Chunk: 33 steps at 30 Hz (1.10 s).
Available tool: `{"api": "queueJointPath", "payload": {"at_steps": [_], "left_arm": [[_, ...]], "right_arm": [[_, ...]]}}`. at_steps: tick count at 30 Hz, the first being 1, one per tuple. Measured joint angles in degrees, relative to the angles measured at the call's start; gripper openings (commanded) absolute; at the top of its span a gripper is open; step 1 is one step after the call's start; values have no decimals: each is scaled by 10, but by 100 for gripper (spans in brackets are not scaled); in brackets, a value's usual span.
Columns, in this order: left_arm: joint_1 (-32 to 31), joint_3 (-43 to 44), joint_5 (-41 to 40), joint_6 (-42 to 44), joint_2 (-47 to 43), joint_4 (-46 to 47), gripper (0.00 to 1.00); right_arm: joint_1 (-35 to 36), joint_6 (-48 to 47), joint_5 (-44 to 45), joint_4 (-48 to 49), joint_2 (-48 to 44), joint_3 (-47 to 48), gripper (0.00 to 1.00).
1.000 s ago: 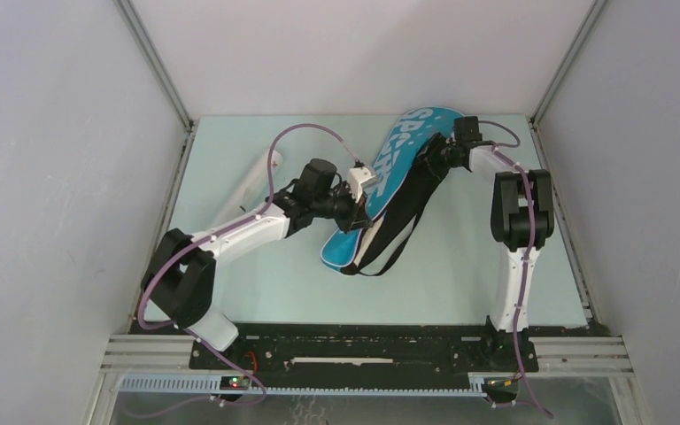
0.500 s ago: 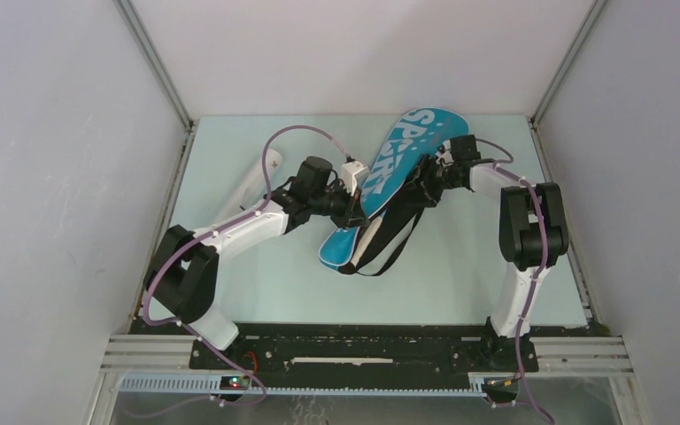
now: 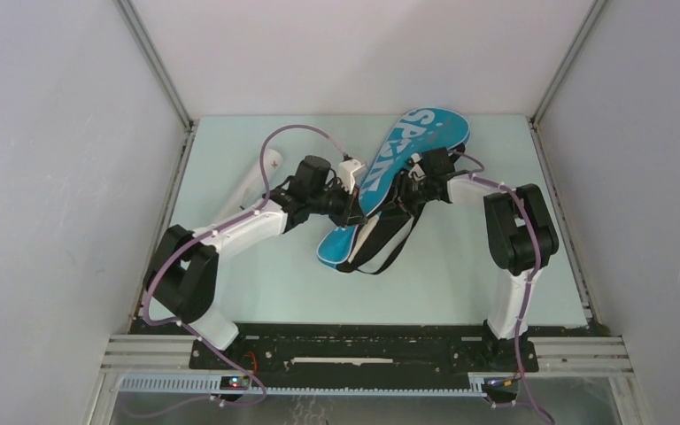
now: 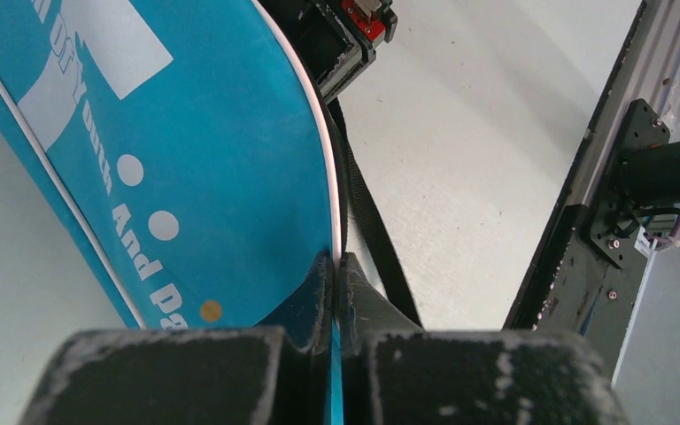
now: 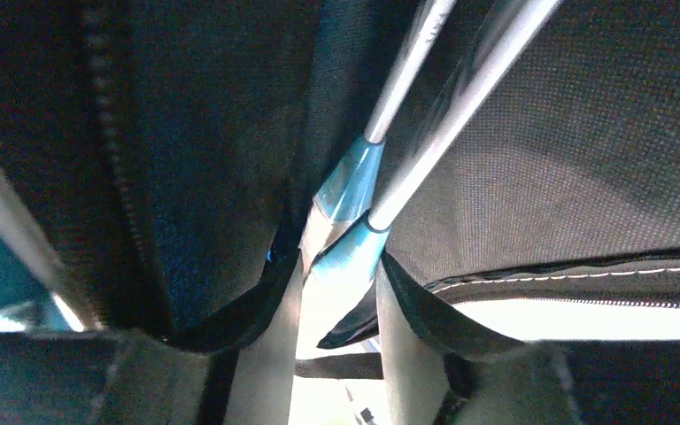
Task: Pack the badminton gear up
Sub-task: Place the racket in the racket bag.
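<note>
Setting: a pale green table (image 3: 460,266) inside white walls, seen from above, with two robot arms reaching in from the near edge.
Racket bag: a blue racket bag (image 3: 407,146) printed "SPORT" in white lies diagonally mid-table. Its wide end points to the far right and its narrow end to the near left. Its right edge is tilted up off the table.
Strap: the bag's black strap (image 3: 381,248) loops out from under its near right side onto the table.
Left gripper: the left gripper (image 4: 335,283) is closed tightly on the white-piped edge of the bag, about halfway along its right side. The fingers meet with only the fabric between them.
Right gripper: the right gripper (image 3: 405,193) is pushed into the bag's right side, where the strap starts. In its own wrist view, its dark fingers sit on either side of the racket handles. Whether they are pressing on the handles cannot be told.
Rackets: two rackets (image 5: 347,186) lie inside the bag, side by side. Only their silver shafts, light-blue cones and the tops of their white handles show, against the dark mesh lining.
Tube: a long white tube (image 3: 250,184) lies on the left side of the table, well apart from the bag and partly hidden by the left arm.
</note>
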Motion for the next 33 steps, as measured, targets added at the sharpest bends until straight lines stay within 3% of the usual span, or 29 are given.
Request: {"api": "queueJointPath", "payload": {"at_steps": [4,7,19,21,27,33], "left_arm": [[0,0,0,0,0,0,0],[0,0,4,2,0,4,0],[-10,0,7,15,0,19,0],[-10,0,10,4,3,21,0],[-9,0,7,-37,12,26,0],[-2,0,5,-63,13,28,0]], "right_arm": [[1,26,-3,27,0,-13,11],[1,51,-6,40,1,-17,0],[3,129,-12,101,10,-18,0],[5,137,-11,108,14,-18,2],[11,158,2,123,23,-18,22],[13,158,9,129,30,-17,50]]}}
